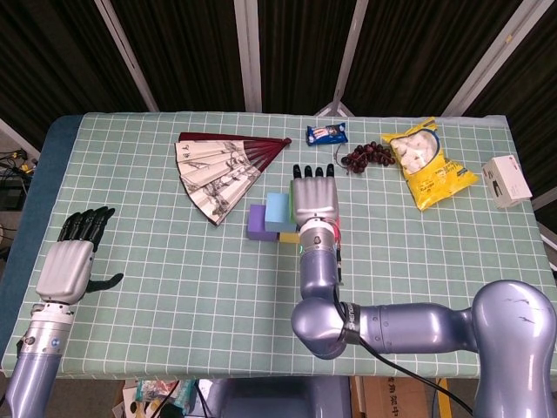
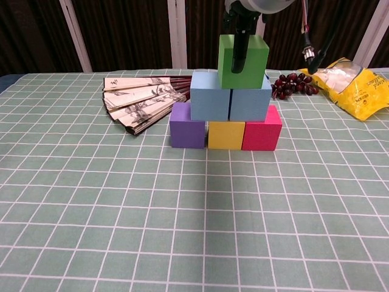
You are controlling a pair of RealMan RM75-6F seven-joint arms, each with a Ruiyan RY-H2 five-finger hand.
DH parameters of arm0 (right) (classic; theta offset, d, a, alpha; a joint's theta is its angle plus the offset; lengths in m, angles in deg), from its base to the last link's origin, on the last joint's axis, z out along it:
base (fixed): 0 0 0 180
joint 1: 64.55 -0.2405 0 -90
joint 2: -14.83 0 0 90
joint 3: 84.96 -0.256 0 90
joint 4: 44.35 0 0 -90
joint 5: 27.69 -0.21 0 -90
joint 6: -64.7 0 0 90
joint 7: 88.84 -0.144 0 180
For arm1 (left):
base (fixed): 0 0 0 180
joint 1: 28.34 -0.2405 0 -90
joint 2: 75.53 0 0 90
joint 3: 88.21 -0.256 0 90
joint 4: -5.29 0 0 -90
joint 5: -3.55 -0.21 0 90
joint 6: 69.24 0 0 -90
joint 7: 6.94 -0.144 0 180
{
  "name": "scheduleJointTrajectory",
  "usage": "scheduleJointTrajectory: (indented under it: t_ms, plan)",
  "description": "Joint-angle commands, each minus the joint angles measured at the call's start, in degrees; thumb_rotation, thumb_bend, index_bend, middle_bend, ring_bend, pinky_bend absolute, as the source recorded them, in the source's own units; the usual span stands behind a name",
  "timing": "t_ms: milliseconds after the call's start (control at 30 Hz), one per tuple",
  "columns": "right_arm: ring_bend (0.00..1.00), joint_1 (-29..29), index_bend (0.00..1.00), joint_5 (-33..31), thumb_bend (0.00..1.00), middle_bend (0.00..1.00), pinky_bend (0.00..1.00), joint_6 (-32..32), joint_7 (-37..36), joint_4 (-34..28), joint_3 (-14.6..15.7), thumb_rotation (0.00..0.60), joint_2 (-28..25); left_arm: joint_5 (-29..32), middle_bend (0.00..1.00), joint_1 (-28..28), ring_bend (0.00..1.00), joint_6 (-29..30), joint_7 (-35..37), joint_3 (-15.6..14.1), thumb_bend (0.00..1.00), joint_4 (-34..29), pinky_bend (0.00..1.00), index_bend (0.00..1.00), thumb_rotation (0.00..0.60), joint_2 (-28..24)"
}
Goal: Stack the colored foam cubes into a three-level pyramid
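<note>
Chest view shows our right hand [image 2: 242, 18] with fingers [image 2: 239, 52] open around the green cube [image 2: 244, 61], seated atop the two blue cubes [image 2: 230, 97]. Next we judge a gentle withdrawal; our left hand [image 1: 70, 266] rests holding nothing.

On the checked green worktop [image 2: 121, 231] stands a pyramid of foam cubes: a purple cube [image 2: 187, 126], a yellow cube [image 2: 226, 135] and a pink cube [image 2: 262, 129] side by side at the bottom, two light blue cubes [image 2: 209, 96] above them, and a green cube [image 2: 243, 61] on top. The right hand [image 2: 243, 24] reaches down from above, a dark finger [image 2: 239, 53] lying against the green cube's front face. Behind lie an open folding fan [image 2: 141, 100], dark grapes [image 2: 294, 84] and a yellow snack bag [image 2: 352, 85].
</note>
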Motion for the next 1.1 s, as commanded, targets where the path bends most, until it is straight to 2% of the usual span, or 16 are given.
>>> scheduleJointTrajectory:
  t_ms: [33,200,367,633,733,867,967,1100]
  plan:
    - [0.07,0.0,0.00,0.0,0.28,0.06,0.00,0.0,0.0,-0.3,0.0,0.600,0.0,0.0,0.05,0.0,0.06,0.1,0.1,0.0,0.08,-0.1,0.02,0.00,0.600,0.0]
    - [0.02,0.1,0.00,-0.1,0.28,0.00,0.00,-0.4,0.2,-1.3,-0.2,0.600,-0.4,-0.2,0.05,-0.1,0.06,0.2,0.2,0.1,0.08,-0.2,0.02,0.00,0.600,-0.2]
    - [0.00,0.3,0.00,-0.1,0.28,0.00,0.00,-1.7,0.4,-3.6,-0.6,0.600,-1.8,-0.1,0.05,-0.1,0.06,0.4,0.3,0.2,0.08,-0.1,0.02,0.00,0.600,-0.3]
    - [0.00,4.6,0.00,2.1,0.28,0.00,0.00,-4.8,0.0,-14.3,-0.2,0.600,-9.7,-0.4,0.05,-0.3,0.06,0.7,0.3,0.3,0.08,-0.1,0.02,0.00,0.600,-0.5]
    - [0.00,8.0,0.00,4.3,0.28,0.00,0.00,-5.6,-1.0,-19.8,1.1,0.600,-14.3,-1.0,0.05,-0.4,0.06,1.0,0.4,0.2,0.08,-0.4,0.02,0.00,0.600,-0.5]
    - [0.00,15.1,0.00,9.1,0.28,0.00,0.00,-6.1,-3.4,-27.7,5.0,0.600,-22.7,-1.7,0.05,-0.6,0.06,1.5,0.6,0.1,0.08,-0.7,0.02,0.00,0.600,-0.6]
    - [0.00,20.4,0.00,12.7,0.28,0.00,0.00,-5.0,-7.0,-30.6,7.4,0.600,-27.5,-2.1,0.05,-0.9,0.06,1.9,1.0,0.1,0.08,-0.8,0.02,0.00,0.600,-0.6]
    - [0.00,29.9,0.00,22.1,0.28,0.00,0.00,-0.2,-16.3,-31.2,11.7,0.600,-33.9,-3.0,0.05,-1.4,0.06,2.8,1.0,-0.2,0.08,-0.5,0.02,0.00,0.600,-0.5]
